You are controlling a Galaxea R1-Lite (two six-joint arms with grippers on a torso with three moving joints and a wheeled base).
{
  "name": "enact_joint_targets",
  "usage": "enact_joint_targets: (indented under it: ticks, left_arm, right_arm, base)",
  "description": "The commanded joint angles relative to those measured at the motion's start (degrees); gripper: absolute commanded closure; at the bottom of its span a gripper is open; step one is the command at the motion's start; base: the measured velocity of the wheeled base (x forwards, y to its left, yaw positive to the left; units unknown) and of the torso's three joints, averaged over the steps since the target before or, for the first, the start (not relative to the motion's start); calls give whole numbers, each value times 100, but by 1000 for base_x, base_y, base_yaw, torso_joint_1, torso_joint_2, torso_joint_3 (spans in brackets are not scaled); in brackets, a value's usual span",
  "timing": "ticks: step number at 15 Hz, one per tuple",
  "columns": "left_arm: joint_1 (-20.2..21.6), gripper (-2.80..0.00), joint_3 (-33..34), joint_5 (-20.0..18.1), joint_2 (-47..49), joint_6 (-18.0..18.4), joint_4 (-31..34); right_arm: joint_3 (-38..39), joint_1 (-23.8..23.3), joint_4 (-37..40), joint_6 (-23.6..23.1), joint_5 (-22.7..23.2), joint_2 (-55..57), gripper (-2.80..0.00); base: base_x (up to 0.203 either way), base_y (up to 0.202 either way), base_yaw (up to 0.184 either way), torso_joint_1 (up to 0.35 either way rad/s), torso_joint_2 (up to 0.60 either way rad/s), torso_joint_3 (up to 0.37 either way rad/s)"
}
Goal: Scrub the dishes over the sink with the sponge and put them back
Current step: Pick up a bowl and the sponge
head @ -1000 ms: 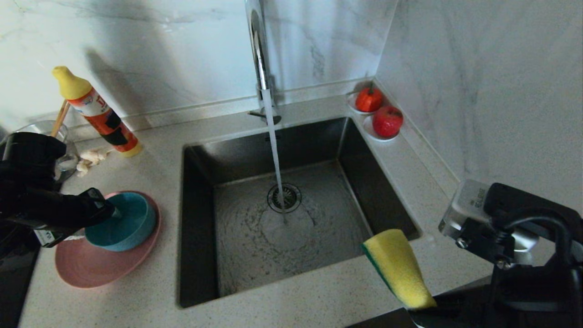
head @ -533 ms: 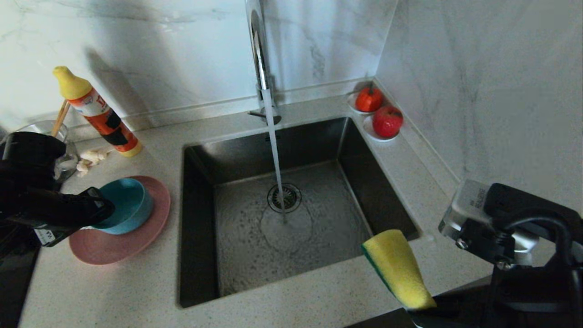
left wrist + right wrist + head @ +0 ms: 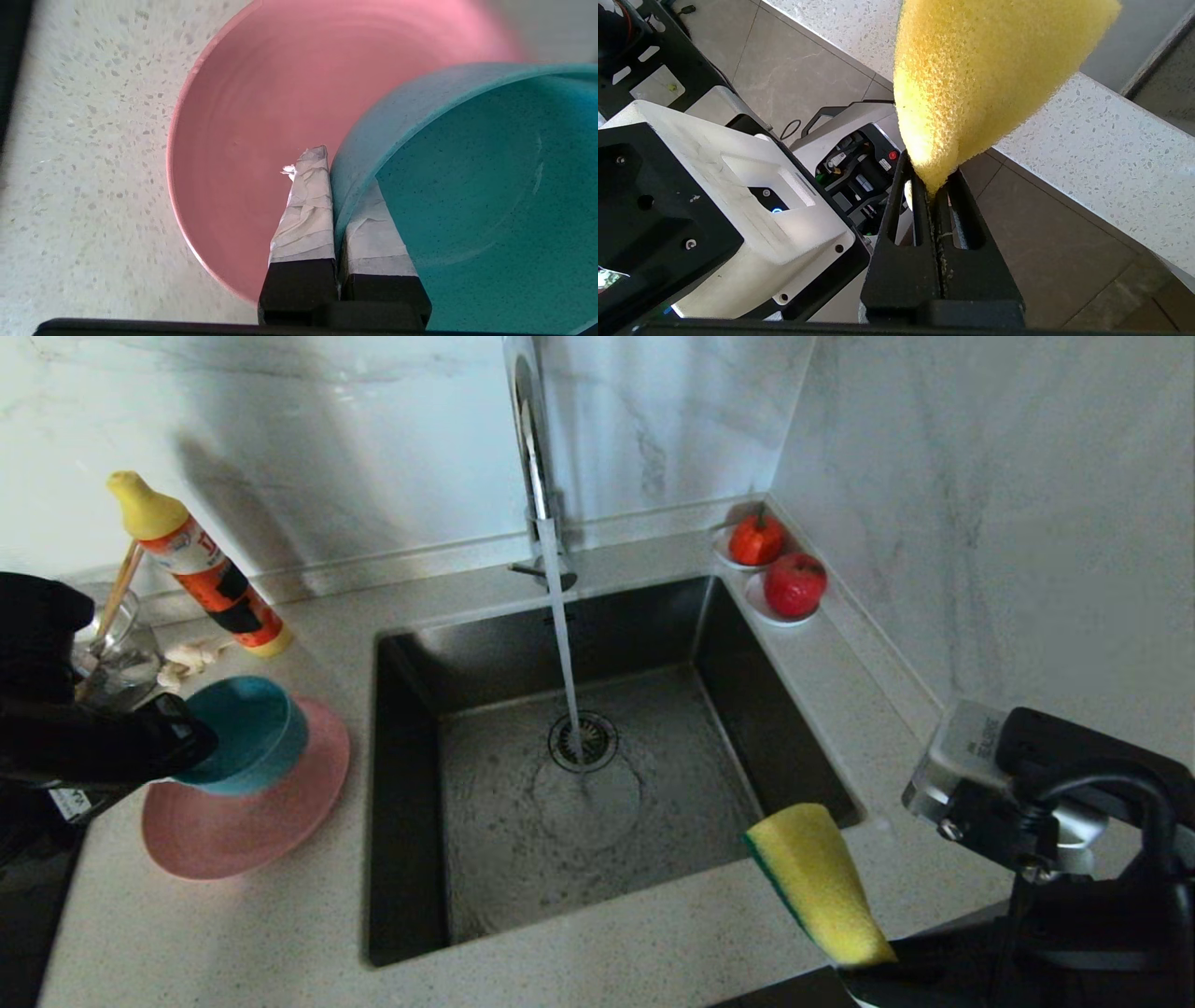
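Two taped fingers (image 3: 306, 196) of the left hand (image 3: 338, 186) pinched only the teal bowl's (image 3: 245, 733) rim, tilted just above the plate (image 3: 247, 821), so it might slip, while the right hand (image 3: 934, 191) squeezed the sponge (image 3: 817, 887).

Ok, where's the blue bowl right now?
In the head view the teal-blue bowl is at the left, tilted over the pink plate, left of the sink, its rim pinched in the left claw.

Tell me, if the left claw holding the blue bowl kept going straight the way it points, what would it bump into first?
Probably the pink plate: the left claw grips the teal bowl by its wall and points down at it, though depth is unclear.
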Motion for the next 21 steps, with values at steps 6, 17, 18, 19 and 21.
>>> enact_joint_targets:
  ticks: [6, 17, 18, 19, 21]
  left_arm:
    - [-244, 0, -244, -27, -1263, 354, 397]
    - [-2652, 0, -1465, 458, -537, 353, 672]
    - [-2838, 0, -1531, 549, -417, 347, 664]
    - [-2986, 0, -1548, 588, -299, 344, 662]
    - [-3132, 0, -1560, 629, -21, 334, 537]
  right_arm:
    - [-19, 5, 20, 22, 14, -9, 0]
    - [-355, 23, -7, 347, 67, -94, 0]
    - [-373, 23, 2, 357, 68, -94, 0]
    - [-381, 49, 11, 365, 103, -103, 0]
    - [-373, 76, 11, 427, 227, -94, 0]
  base:
    - [0, 0, 0, 0, 0, 0]
    - [0, 0, 0, 0, 0, 0]
    - [0, 0, 0, 0, 0, 0]
    - [0, 0, 0, 0, 0, 0]
    - [0, 0, 0, 0, 0, 0]
